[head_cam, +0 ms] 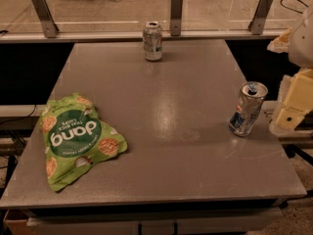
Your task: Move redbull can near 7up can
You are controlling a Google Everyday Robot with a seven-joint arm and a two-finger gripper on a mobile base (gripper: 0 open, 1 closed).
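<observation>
The redbull can (247, 109), slim and silver with blue patches low down and a dented body, stands slightly tilted near the table's right edge. The 7up can (152, 41), wider and silver with faint green and white markings, stands upright at the far middle of the table. The two cans are far apart. My gripper (292, 105) shows as cream-coloured blocks at the right edge of the view, just right of the redbull can and off the table's side. It touches neither can.
A green chip bag (76, 138) lies flat on the left front part of the grey table (171, 131). A rail with metal posts (176, 13) runs behind the table's far edge. Part of my arm (301, 38) hangs at the upper right.
</observation>
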